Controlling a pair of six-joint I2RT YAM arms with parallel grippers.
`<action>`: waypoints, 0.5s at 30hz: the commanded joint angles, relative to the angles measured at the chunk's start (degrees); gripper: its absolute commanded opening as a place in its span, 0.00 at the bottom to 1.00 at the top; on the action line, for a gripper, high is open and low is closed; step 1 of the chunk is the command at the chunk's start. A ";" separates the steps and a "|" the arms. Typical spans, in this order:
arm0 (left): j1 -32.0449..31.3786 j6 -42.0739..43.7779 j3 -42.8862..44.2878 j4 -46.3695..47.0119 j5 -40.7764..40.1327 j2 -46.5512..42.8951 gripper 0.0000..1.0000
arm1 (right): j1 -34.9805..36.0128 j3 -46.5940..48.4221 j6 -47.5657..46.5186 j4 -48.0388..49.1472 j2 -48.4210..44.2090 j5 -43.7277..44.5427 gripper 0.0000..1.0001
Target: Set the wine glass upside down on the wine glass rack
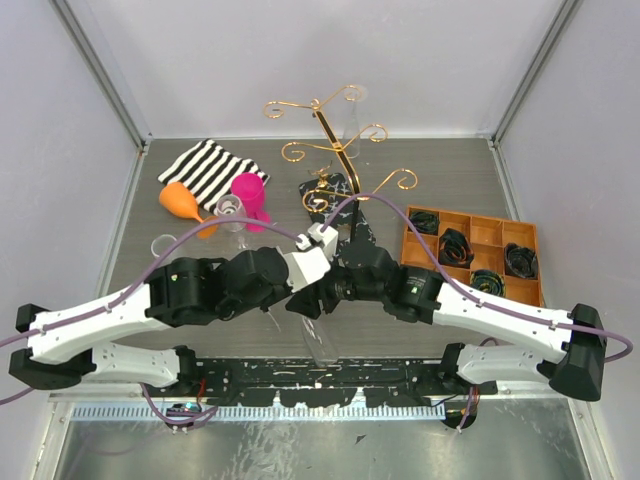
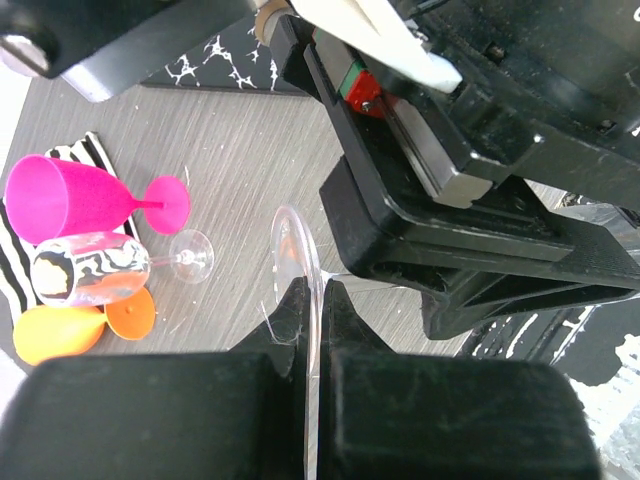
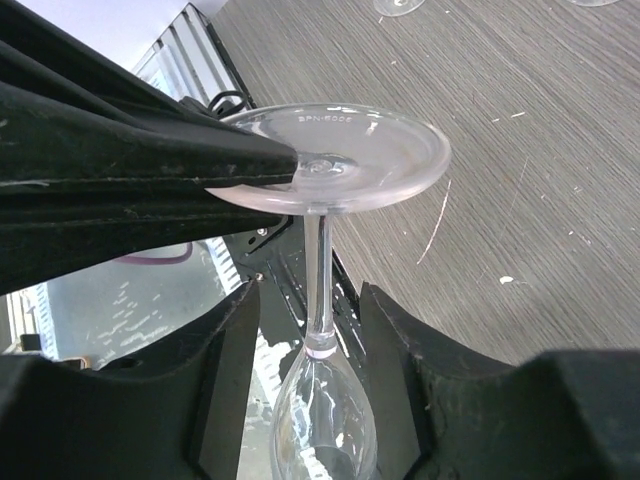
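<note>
At the upper left of the top view a striped cloth (image 1: pixel 208 168) lies on the grey table (image 1: pixel 440 180). An orange glass (image 1: pixel 181 201), a pink glass (image 1: pixel 248 192) and a clear glass (image 1: pixel 231 210) lie on their sides just beside it.

Toward the middle, the left gripper (image 2: pixel 312 298) reaches in from the lower left. Its fingers (image 2: pixel 285 310) are pressed together on the rim of the wine glass (image 3: pixel 335 165), pinching the round foot edge-on.

The wine glass sits in the lower middle of the top view, where the two arms meet, below the rack in the frame and well apart from it. In the right wrist view its foot is at the top, the stem runs down the centre and the bowl is at the bottom edge.

The right gripper (image 3: pixel 312 292) comes in from the lower right. Its fingers (image 3: pixel 235 370) stand spread on either side of the stem, with a gap showing on both sides.

The rack (image 1: pixel 336 150) stands upright at the top middle, a clear glass hanging from one of its gold curled arms and its dark marbled base on the table.

At the right lies an orange tray (image 1: pixel 470 214) with black coiled items in its compartments
</note>
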 commanded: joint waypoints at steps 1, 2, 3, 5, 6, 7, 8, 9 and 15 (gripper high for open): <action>-0.56 0.54 2.17 1.10 -1.43 0.46 0.00 | 0.15 0.05 -0.47 0.60 -2.22 1.04 0.51; -0.58 0.54 2.18 1.22 -1.42 0.52 0.00 | 0.19 -0.15 -0.47 0.59 -2.39 1.14 0.51; -0.59 0.54 2.13 1.40 -1.42 0.57 0.00 | 0.16 -0.36 -0.42 0.59 -2.48 1.15 0.49; -0.70 0.62 2.10 1.58 -1.49 0.68 0.00 | 0.15 -0.61 -0.24 0.66 -2.44 1.21 0.45; -0.73 0.64 2.05 1.76 -1.78 0.74 0.00 | 0.15 -0.65 -0.09 0.67 -2.33 1.20 0.45; -0.71 0.55 2.13 1.82 -2.00 0.87 0.00 | 0.15 -0.76 0.03 0.69 -2.24 1.26 0.45; -0.69 0.54 2.29 1.70 -2.18 0.96 0.00 | 0.19 -0.80 0.16 0.66 -2.26 1.32 0.45; -0.75 0.42 2.51 1.65 -2.33 1.07 0.00 | 0.16 -0.87 0.26 0.63 -2.20 1.35 0.45; -0.86 0.06 2.70 1.67 -2.52 1.22 0.00 | 0.19 -1.45 0.44 1.02 -2.66 1.80 0.43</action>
